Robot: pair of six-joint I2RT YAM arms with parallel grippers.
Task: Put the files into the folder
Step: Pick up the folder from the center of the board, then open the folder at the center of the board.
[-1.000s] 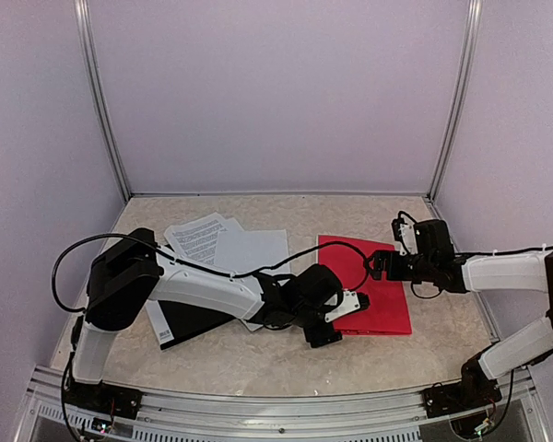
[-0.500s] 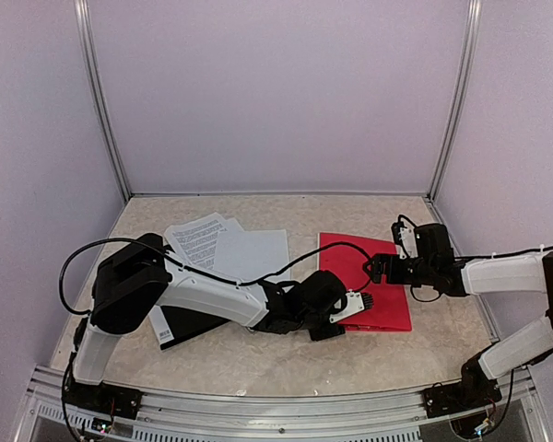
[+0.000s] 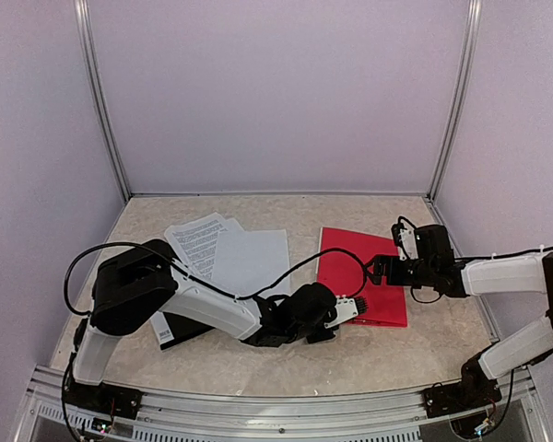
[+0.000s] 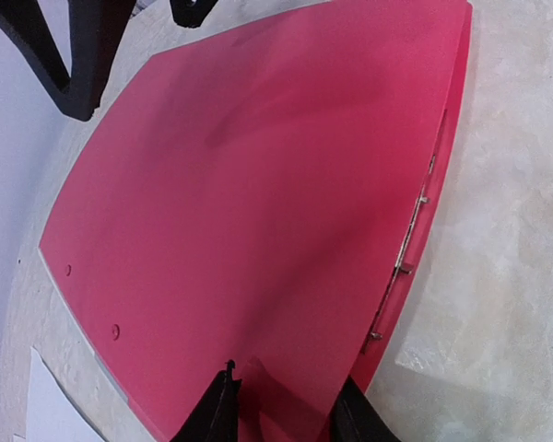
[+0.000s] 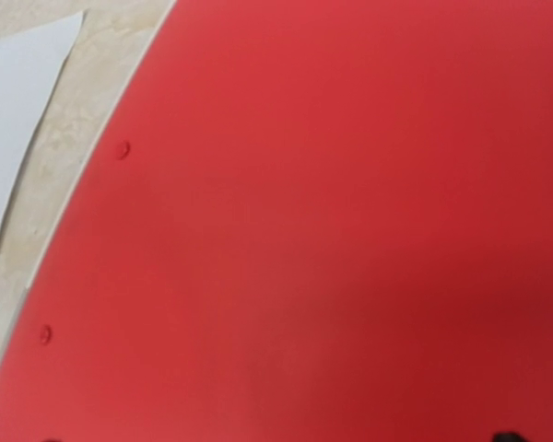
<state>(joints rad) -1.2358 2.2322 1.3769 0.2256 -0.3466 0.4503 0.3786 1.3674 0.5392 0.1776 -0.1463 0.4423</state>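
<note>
The red folder (image 3: 355, 267) lies right of centre on the table; it fills the left wrist view (image 4: 258, 184) and the right wrist view (image 5: 350, 230). My left gripper (image 3: 350, 308) (image 4: 286, 416) pinches the near edge of its cover, one finger above and one below. The cover is bowed upward, showing the metal clip (image 4: 407, 249) inside. My right gripper (image 3: 376, 267) hovers open over the folder's right half. The files (image 3: 249, 253), white sheets with one printed page (image 3: 198, 238), lie loose left of the folder; a corner shows in the right wrist view (image 5: 18, 92).
A black flat object (image 3: 180, 327) lies under the left arm beside the sheets. White walls with metal posts (image 3: 106, 110) close in the back and sides. A metal rail (image 3: 276, 396) runs along the near edge. The right gripper's black fingers (image 4: 74, 55) show top left in the left wrist view.
My left gripper has slid a little and closed its fingers on the folder's near edge. The cover's near edge has come up. The right arm has hardly moved.
</note>
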